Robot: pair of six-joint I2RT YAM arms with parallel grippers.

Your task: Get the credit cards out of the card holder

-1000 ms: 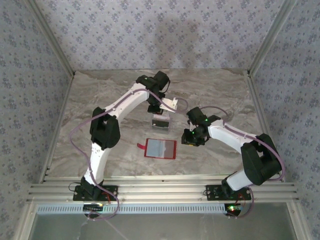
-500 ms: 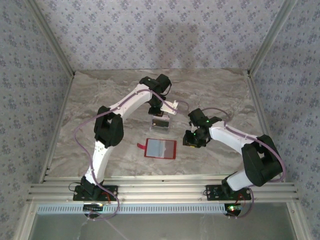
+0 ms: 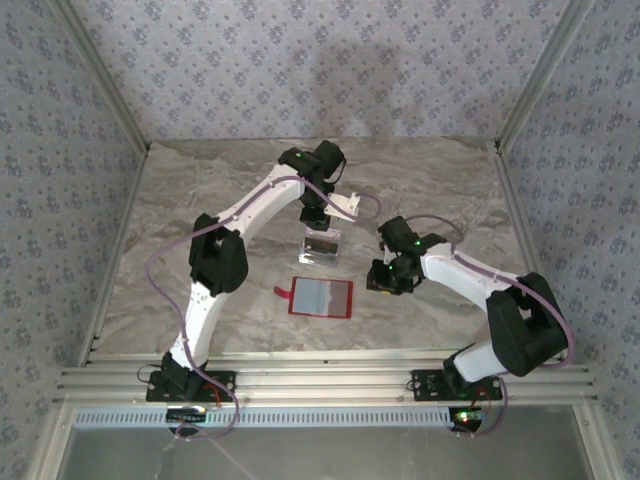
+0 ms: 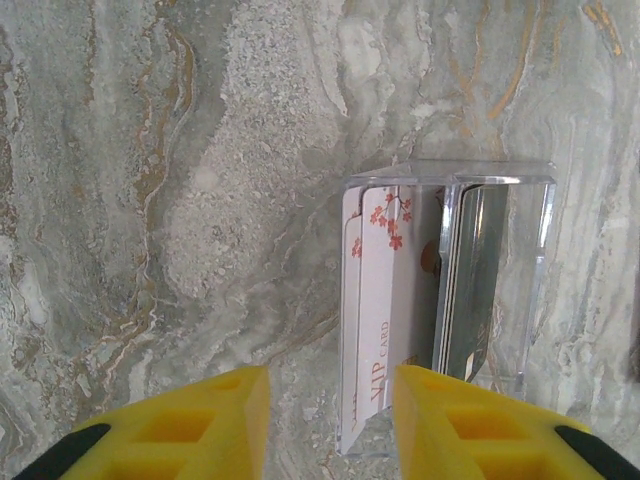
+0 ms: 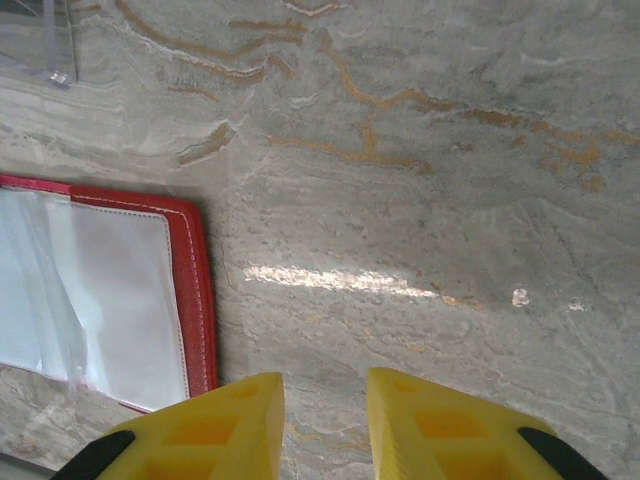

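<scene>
Card holder (image 3: 321, 297) lies open and flat on the marble table (image 3: 200, 200), nearest the bases. Right gripper (image 5: 325, 390), fingers parted and empty, sits just right of it. Beyond, credit cards (image 4: 385, 320) stand upright in a clear stand (image 4: 530, 280); one reads "VIP CARD". Left gripper (image 4: 330, 390), parted and empty, hangs just beyond them.

Table (image 5: 450, 150): marble-look pattern, smooth, faint sheen with a streak of glare. Card holder (image 5: 198, 290): red leather-like rim, stitched, matt; its window (image 5: 100, 290) thin wrinkled clear film. Clear stand (image 4: 520, 200): hard glossy plastic. Credit cards (image 4: 385, 300): smooth, printed, slight gloss.
</scene>
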